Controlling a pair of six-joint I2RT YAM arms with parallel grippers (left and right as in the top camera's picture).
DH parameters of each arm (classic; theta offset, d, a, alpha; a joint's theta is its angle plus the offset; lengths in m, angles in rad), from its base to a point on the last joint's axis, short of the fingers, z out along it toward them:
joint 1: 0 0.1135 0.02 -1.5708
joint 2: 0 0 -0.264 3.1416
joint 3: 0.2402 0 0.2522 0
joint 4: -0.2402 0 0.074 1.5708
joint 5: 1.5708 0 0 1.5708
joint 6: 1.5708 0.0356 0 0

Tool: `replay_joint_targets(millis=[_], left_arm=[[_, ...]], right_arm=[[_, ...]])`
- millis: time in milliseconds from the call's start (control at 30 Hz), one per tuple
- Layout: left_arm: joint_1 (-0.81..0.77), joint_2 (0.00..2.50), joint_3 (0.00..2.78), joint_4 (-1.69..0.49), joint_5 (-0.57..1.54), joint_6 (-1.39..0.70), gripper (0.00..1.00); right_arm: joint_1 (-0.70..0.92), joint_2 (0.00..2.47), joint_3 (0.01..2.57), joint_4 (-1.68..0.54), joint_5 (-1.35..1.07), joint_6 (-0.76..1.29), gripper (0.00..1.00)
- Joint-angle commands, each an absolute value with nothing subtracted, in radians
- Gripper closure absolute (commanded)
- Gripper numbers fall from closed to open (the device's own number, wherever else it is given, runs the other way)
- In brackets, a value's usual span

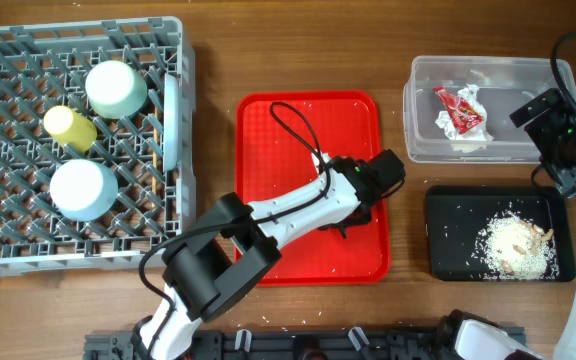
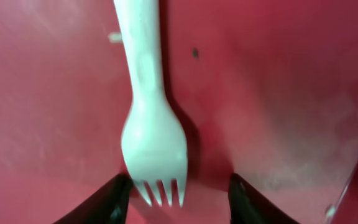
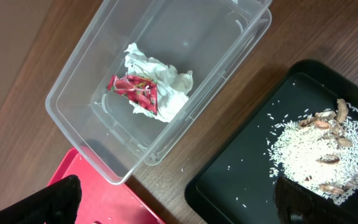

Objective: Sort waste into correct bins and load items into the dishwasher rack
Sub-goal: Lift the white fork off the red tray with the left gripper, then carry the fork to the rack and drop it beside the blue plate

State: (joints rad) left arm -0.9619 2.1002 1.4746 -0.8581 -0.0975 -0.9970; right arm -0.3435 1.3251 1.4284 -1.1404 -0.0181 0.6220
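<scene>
A white plastic fork (image 2: 151, 118) lies on the red tray (image 2: 278, 93), its tines pointing toward me between the fingers of my left gripper (image 2: 179, 208). That gripper is open, with a gap left at the right finger (image 2: 247, 202). From overhead, the left gripper (image 1: 351, 220) is low over the red tray (image 1: 268, 130). My right gripper (image 3: 179, 208) hangs open and empty above the gap between the clear tub (image 3: 79, 93) and the black tray (image 3: 241, 186). A napkin (image 3: 166, 84) and red wrapper (image 3: 135, 87) lie in the tub. Rice scraps (image 3: 316, 146) lie in the black tray.
The grey dishwasher rack (image 1: 8, 60) at the left holds a green bowl (image 1: 116, 88), a yellow cup (image 1: 69, 126), a blue bowl (image 1: 83, 189) and a pale blue plate (image 1: 171, 110) on edge. A few rice grains dot the red tray and the wood.
</scene>
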Motion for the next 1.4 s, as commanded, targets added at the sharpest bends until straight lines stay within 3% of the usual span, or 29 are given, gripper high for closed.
replay_joint_targets(millis=[0, 67, 467, 567, 700, 767, 967, 1067, 1267, 1367], left_arm=[[-0.950, 2.125, 1.455, -0.841, -0.173, -1.003, 0.62], [-0.950, 2.125, 1.455, -0.841, -0.174, -1.003, 0.68], [-0.950, 2.080, 1.455, -0.830, -0.193, -1.002, 0.79], [-0.950, 2.047, 1.455, -0.830, -0.214, -1.002, 0.87], [-0.950, 2.044, 1.455, -0.830, -0.222, -1.002, 0.87], [-0.950, 2.044, 1.455, -0.830, -0.222, -1.002, 0.96], [-0.949, 2.043, 1.455, -0.830, -0.223, -1.002, 0.96], [-0.931, 1.973, 1.470, -0.908, -0.323, -1.001, 0.96], [-0.771, 1.702, 1.472, -1.010, -0.334, -0.674, 0.96], [-0.657, 1.576, 1.472, -1.026, -0.335, -0.358, 0.96]], right_arm=[[-0.347, 1.336, 1.431, -1.137, -0.020, 0.605, 0.00], [-0.347, 1.336, 1.431, -1.137, -0.020, 0.605, 0.00], [-0.347, 1.336, 1.431, -1.137, -0.020, 0.605, 0.00], [-0.347, 1.336, 1.431, -1.137, -0.020, 0.605, 0.00], [-0.347, 1.336, 1.431, -1.137, -0.020, 0.605, 0.00], [-0.347, 1.336, 1.431, -1.137, -0.020, 0.605, 0.00], [-0.347, 1.338, 1.431, -1.137, -0.020, 0.605, 0.00], [-0.347, 1.338, 1.431, -1.137, -0.020, 0.605, 0.00], [-0.347, 1.338, 1.431, -1.137, -0.020, 0.605, 0.00], [-0.347, 1.338, 1.431, -1.137, -0.020, 0.605, 0.00]])
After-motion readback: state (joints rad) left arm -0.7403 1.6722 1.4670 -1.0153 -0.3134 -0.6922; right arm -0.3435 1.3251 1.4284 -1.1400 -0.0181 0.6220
